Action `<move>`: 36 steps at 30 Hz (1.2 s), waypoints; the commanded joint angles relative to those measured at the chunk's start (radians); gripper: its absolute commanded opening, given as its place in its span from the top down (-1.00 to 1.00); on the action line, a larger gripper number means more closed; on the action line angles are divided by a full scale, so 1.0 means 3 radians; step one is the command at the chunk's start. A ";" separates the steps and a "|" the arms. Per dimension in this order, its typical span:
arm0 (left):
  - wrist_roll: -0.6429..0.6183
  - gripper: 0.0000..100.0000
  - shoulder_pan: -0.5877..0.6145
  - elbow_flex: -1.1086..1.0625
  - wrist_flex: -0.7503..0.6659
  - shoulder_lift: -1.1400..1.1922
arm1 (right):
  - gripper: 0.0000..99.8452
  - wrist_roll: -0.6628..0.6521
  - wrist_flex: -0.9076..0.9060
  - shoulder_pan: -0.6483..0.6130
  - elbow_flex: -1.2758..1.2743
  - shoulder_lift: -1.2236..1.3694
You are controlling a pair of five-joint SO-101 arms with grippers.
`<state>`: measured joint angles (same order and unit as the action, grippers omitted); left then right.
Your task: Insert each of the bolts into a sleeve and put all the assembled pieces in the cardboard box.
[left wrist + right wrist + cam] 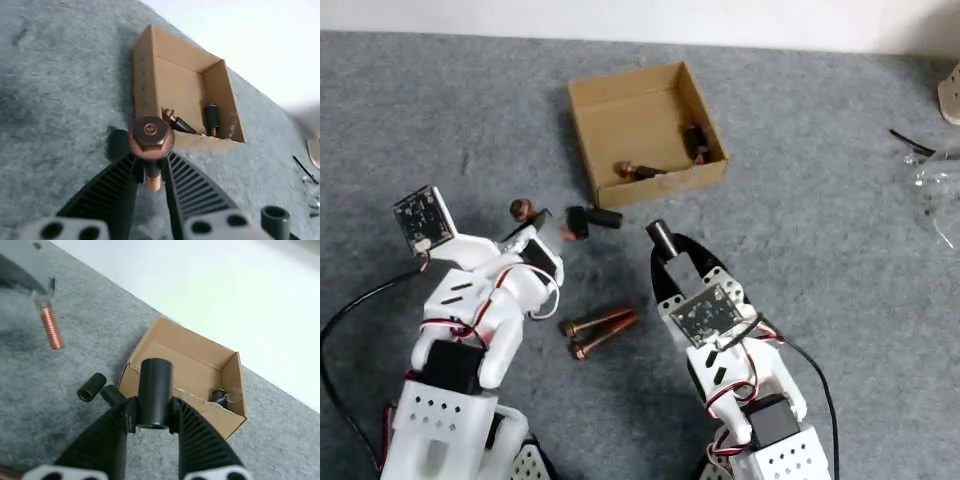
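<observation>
surface (840, 300): grey carpet-like cloth, rough, fuzzy, matt.
cardboard box (582, 140): plain brown paperboard, matt, cut edges raw and a bit frayed.
bolt (151, 137) in left pincer (152, 167): copper-coloured metal, shiny hex head, threaded shank.
loose bolts (600, 323): same coppery metal, slight sheen.
sleeve (155, 387) in right pincer (152, 410): black, smooth, satin; metal or plastic, can't tell.
loose sleeves (605, 218): same black finish.
pincer fingers (200, 440): black plastic, matt, ribbed inner faces.
arm bodies (470, 310): white plastic, matt, smooth.
</observation>
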<state>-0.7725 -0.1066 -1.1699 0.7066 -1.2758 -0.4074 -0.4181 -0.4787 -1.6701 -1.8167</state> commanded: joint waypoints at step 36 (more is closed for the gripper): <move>0.0046 0.99 0.0693 0.1435 -0.0164 0.3511 | 0.99 0.0046 0.0151 0.0130 -0.0345 -0.0059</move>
<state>-0.7557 0.0606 -0.8002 0.7526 -0.2662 -0.4012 -0.4166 -0.4511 -1.6701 -1.8167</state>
